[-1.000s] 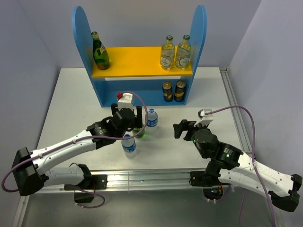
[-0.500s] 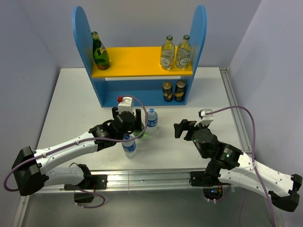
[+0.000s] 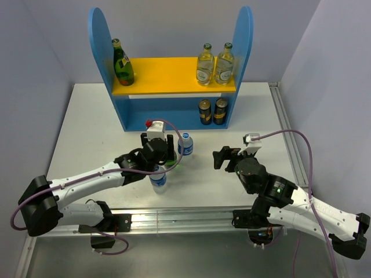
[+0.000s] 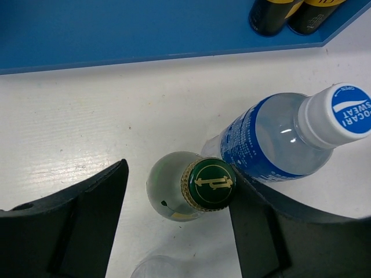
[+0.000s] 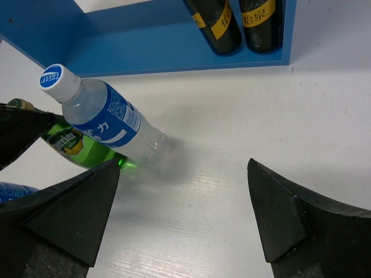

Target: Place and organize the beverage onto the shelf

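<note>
The blue shelf [image 3: 104, 35] holds one green bottle [image 3: 123, 65] at the upper left and two clear glass bottles [image 3: 204, 65] [image 3: 224, 62] at the upper right of its yellow board. My left gripper [image 3: 169, 152] is open around the second green bottle [image 4: 209, 183], which stands on the table. Its cap is against the right finger [image 4: 261, 231], and the left finger is apart from it. One water bottle [image 4: 278, 139] stands close beside it, also in the top view [image 3: 185, 145]. The other water bottle [image 3: 157, 176] is just in front. My right gripper [image 3: 223, 157] is open and empty, as the right wrist view [image 5: 182, 168] shows.
Two dark cans [image 3: 205, 112] [image 3: 220, 110] stand on the shelf's lower level at the right. The right wrist view shows the green bottle [image 5: 81, 147] and a water bottle [image 5: 107, 121] to its left. Grey walls close in the white table [image 3: 93, 127].
My left wrist has shifted slightly toward the near edge over the green bottle. The right arm has not moved.
</note>
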Action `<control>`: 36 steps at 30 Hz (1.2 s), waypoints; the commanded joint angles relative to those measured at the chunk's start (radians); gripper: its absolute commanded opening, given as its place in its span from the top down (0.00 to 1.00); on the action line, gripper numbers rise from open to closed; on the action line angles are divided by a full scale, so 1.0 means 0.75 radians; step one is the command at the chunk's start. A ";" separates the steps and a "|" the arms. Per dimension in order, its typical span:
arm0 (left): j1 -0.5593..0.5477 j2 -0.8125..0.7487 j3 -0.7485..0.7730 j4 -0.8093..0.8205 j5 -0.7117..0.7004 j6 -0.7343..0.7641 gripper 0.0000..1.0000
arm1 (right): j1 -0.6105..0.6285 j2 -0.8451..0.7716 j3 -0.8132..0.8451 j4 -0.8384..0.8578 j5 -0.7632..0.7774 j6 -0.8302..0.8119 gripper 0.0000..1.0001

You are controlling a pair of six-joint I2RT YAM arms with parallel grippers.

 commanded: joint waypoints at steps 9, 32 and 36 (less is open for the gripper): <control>-0.014 0.061 0.057 0.054 -0.103 0.010 0.34 | 0.005 0.016 0.003 0.011 0.029 0.014 0.02; -0.025 0.080 0.233 -0.048 -0.248 0.053 1.00 | 0.007 0.020 0.005 0.020 0.025 0.010 0.03; -0.025 0.039 0.355 -0.134 -0.277 0.098 1.00 | 0.007 0.020 0.005 0.015 0.023 0.010 0.03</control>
